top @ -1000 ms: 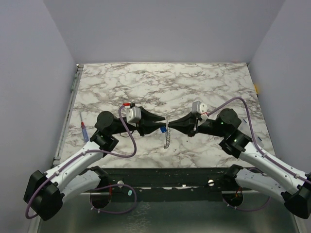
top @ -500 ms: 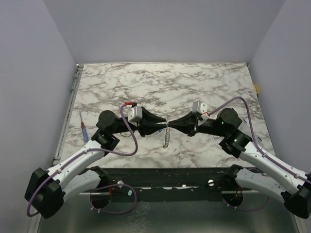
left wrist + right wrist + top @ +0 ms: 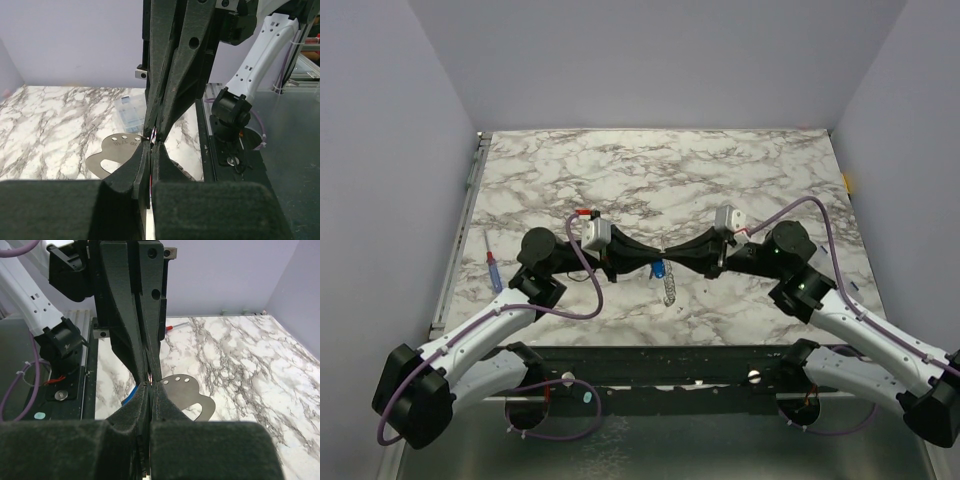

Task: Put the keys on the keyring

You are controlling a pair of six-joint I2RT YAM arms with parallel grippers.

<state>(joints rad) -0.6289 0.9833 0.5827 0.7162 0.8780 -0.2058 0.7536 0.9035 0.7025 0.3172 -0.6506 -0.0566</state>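
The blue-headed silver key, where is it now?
In the top view, the blue-headed key is mid-table, where the left hand and right hand meet, beside the silvery beaded chain.

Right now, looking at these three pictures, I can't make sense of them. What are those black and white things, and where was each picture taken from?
They are two robot arms bolted to a marble table. The wide picture looks down from above. The other two come from a small camera on each arm's wrist, so each shows its own black fingers close up. The left gripper and right gripper meet tip to tip, both pinched shut. At that spot are a blue-headed key and a beaded chain. What exactly is pinched is too small to tell. The wrist views also show a flat grey metal piece with three holes beside the tips. A screwdriver lies near the table's left edge.
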